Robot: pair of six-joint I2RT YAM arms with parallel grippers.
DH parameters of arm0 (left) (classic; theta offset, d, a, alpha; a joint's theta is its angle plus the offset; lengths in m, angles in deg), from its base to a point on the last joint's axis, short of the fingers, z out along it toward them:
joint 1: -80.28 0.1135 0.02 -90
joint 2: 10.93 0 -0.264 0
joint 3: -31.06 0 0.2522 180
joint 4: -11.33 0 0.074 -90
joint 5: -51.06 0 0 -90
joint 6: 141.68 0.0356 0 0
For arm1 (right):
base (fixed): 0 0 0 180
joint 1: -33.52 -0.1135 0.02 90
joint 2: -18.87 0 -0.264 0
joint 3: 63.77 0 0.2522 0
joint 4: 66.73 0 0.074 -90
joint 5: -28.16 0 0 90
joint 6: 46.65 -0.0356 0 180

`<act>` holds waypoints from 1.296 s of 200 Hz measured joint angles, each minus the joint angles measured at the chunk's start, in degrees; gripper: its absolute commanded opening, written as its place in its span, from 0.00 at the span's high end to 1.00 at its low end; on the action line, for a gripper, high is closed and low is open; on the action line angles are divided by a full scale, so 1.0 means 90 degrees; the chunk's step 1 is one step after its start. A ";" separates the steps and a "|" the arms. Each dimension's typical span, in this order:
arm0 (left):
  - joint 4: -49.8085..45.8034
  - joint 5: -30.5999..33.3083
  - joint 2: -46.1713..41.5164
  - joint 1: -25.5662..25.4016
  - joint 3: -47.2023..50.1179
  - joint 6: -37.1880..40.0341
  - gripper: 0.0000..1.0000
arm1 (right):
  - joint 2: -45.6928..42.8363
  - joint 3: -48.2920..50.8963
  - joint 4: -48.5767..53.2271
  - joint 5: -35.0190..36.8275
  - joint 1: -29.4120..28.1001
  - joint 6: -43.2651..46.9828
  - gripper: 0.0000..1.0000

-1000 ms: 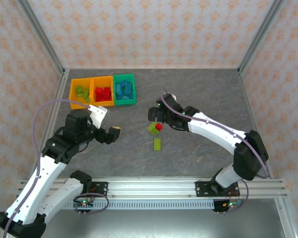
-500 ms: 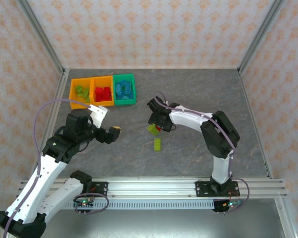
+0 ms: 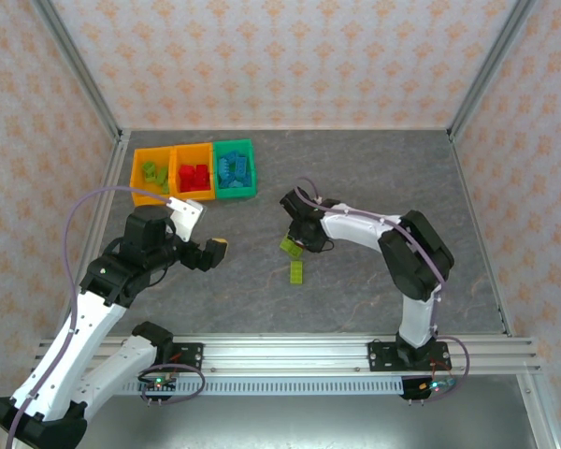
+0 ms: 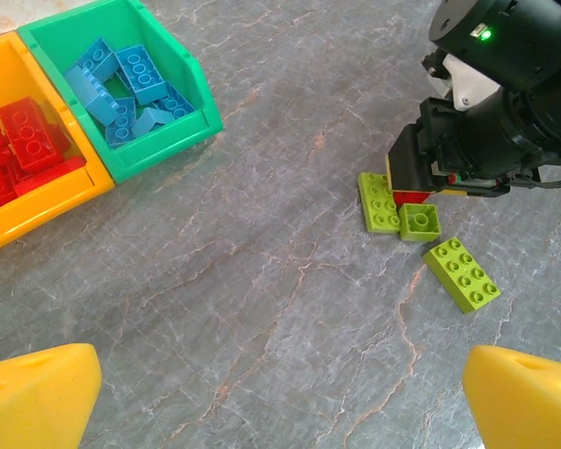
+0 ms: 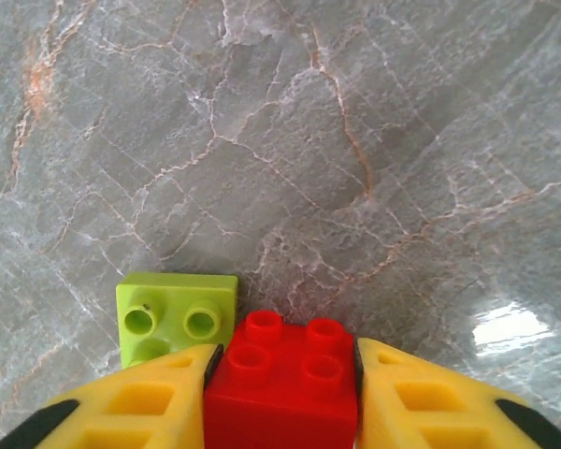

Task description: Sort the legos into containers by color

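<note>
- Over the last second the right gripper point(image 5: 282, 398) has come down on the loose pile in the middle of the table point(image 3: 374, 168) and drawn its jaws in; they now clamp the red lego point(image 5: 283, 360) by both sides, studs up
- That means the grasp for the next sorting move looks made; the red lego sits at table level, touching a small lime lego point(image 5: 178, 316) on its left, and whether it has lifted at all I cannot tell from these angles
- The left gripper point(image 4: 280, 402) has not moved in that time: it hangs spread wide and empty over bare table, left of the pile
- Three lime legos remain loose: a flat one point(image 4: 375, 201) and the small square one right at the right gripper's tips, and a longer one point(image 4: 461, 273) just nearer
- The containers stand in a row at the far left: the left orange bin point(image 3: 136, 187) holds lime pieces, the middle orange bin point(image 3: 194, 195) red ones, the green bin point(image 3: 236, 194) blue ones
- Judging by that, the held brick belongs in the middle bin, well apart to the far left of the grasp
</note>
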 measured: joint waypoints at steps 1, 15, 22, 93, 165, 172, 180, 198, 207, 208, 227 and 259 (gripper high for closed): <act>0.0000 -0.0002 0.0000 0.0000 0.0000 0.0000 0.00 | -0.0005 0.0005 0.0000 0.0005 0.0000 -0.0007 0.68; 0.0000 0.0002 0.0000 0.0000 0.0000 -0.0002 0.00 | -0.0158 0.0075 0.0022 0.0010 0.0000 -0.0005 0.69; 0.0000 0.0015 0.0000 0.0000 0.0000 0.0000 0.00 | -0.0253 0.0090 0.0022 0.0015 0.0000 0.0000 0.71; -0.0017 0.1309 -0.0260 0.0000 0.0000 -0.0148 0.00 | -0.1445 -0.0352 -0.1372 -0.0549 -0.0568 0.1994 0.72; -0.0017 0.2149 -0.0702 0.0073 0.0002 -0.0270 0.00 | 0.2059 -0.4770 -0.1902 -0.1270 -0.0833 0.4481 0.73; -0.0017 0.2169 -0.0697 0.0078 0.0002 -0.0270 0.00 | 0.2567 -0.5457 -0.1732 -0.1234 -0.0828 0.4614 0.73; -0.0017 0.2176 -0.0690 0.0078 0.0002 -0.0270 0.00 | 0.3198 -0.6370 -0.1491 -0.1200 -0.0823 0.4772 0.73; -0.0017 0.2176 -0.0636 0.0078 0.0002 -0.0270 0.00 | 0.4563 -0.8405 -0.0967 -0.1149 -0.0823 0.5042 0.74; -0.0015 0.2174 -0.0593 0.0083 0.0002 -0.0270 0.00 | 0.5100 -0.9100 -0.0901 -0.1117 -0.0823 0.5185 0.75; -0.0017 0.2174 -0.0590 0.0083 0.0002 -0.0270 0.00 | 0.5132 -0.9134 -0.0899 -0.1115 -0.0823 0.5195 0.75; -0.0017 0.2171 -0.0542 0.0114 0.0002 -0.0270 0.00 | 0.5588 -0.9389 -0.0935 -0.0974 -0.0823 0.5423 0.75; -0.0017 0.2171 -0.0512 0.0151 0.0002 -0.0270 0.00 | 0.5843 -0.9301 -0.1450 -0.0546 -0.0835 0.5899 0.74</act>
